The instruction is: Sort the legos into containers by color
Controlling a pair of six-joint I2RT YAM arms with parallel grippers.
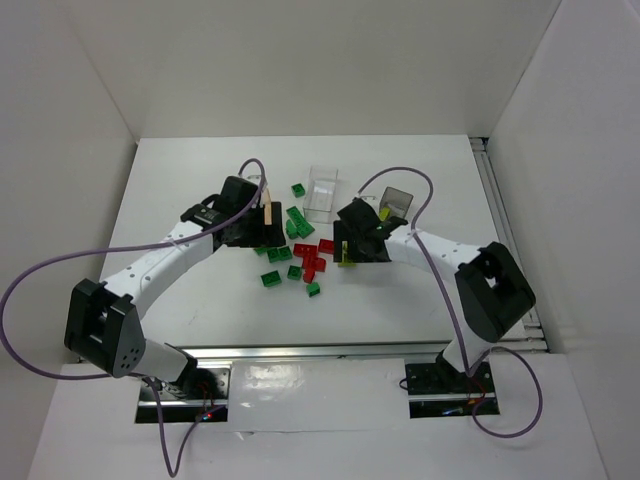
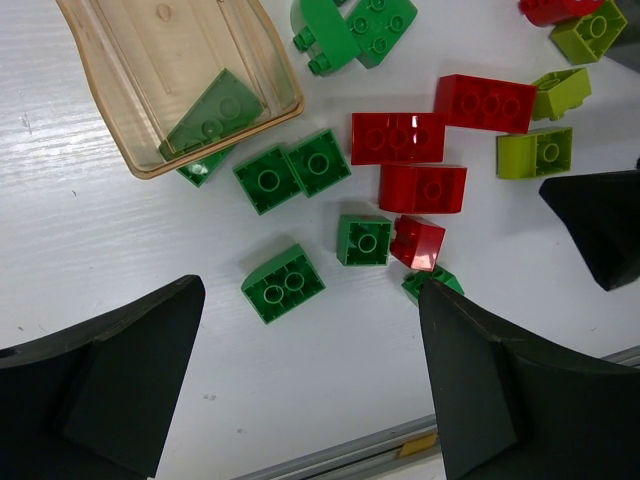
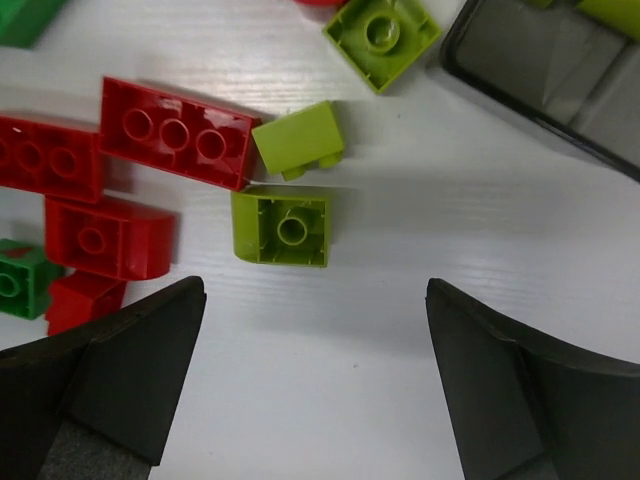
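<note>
Plastic legos (image 1: pixel 305 252): loose heap mid-table; probably light, stiff and slick, so pinch across flat sides.
Yellow-green brick (image 3: pixel 281 227): hollow side up, just ahead of right gripper (image 3: pixel 314 330), whose fingers are spread and empty.
Left gripper (image 2: pixel 312 325): fingers spread, empty, over green bricks (image 2: pixel 283 283) near amber container (image 2: pixel 170 50).
Smoky container (image 3: pixel 520 60): near that yellow-green brick.
Table (image 1: pixel 200 300): white, smooth; walls (image 1: pixel 300 60) close on three sides.

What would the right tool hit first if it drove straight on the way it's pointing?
Probably the upturned yellow-green brick; it lies just beyond the open right tool's tips. Depth is unclear.
</note>
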